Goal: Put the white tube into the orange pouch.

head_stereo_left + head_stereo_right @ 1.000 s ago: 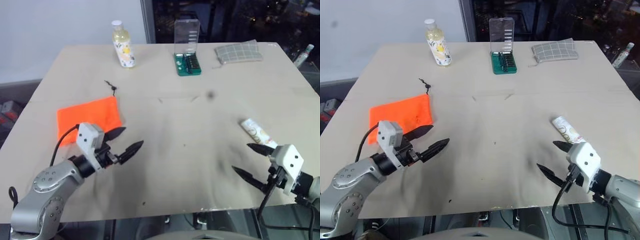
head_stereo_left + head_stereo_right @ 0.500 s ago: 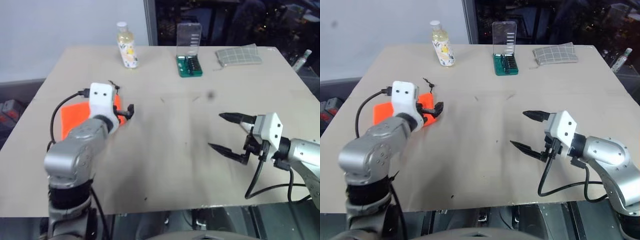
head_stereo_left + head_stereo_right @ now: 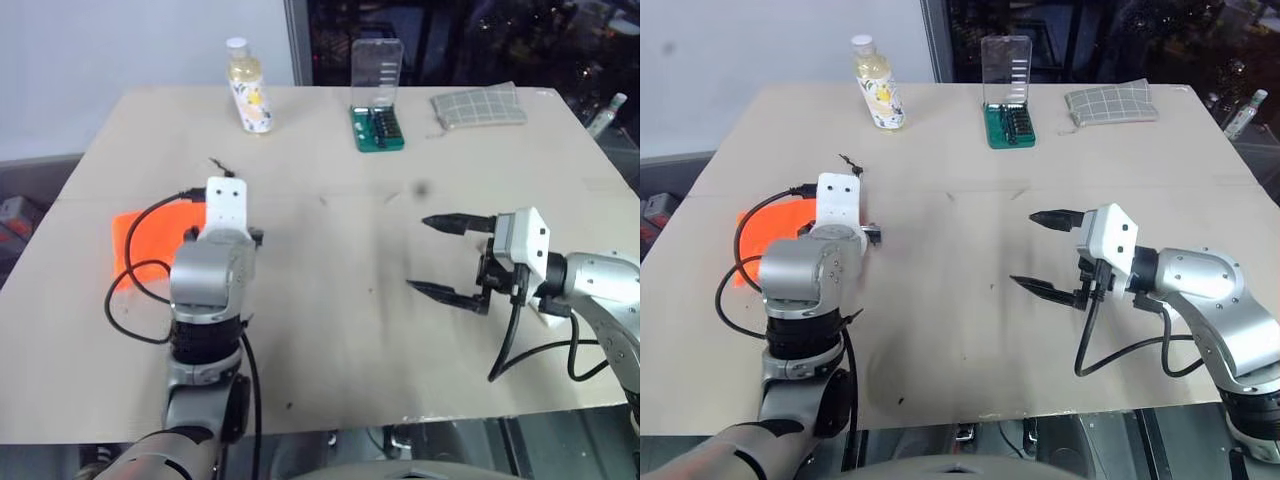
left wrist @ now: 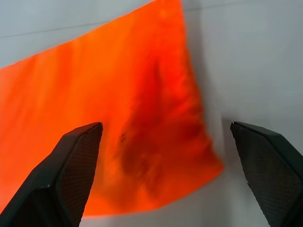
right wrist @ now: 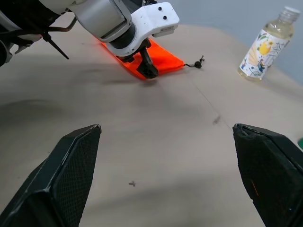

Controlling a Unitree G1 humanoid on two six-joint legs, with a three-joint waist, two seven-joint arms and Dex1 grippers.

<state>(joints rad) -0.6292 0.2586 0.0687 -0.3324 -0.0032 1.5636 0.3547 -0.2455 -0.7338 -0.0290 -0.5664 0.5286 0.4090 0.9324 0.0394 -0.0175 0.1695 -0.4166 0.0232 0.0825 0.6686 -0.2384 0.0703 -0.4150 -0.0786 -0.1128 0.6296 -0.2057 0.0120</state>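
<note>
Both hands spread wide, empty.
Left hand (image 4: pixel 165 179) over the orange pouch (image 4: pixel 109 118); right hand (image 3: pixel 1045 252) well apart from the pouch, above the table (image 3: pixel 960 330).

Even, bright overhead light; soft shadows on table (image 3: pixel 330 300); no glare.

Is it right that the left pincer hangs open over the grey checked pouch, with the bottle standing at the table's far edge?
Not quite. The left pincer hangs open over the orange pouch, as the left wrist view shows. The grey checked pouch lies at the far right of the table. The bottle does stand at the far edge.
</note>
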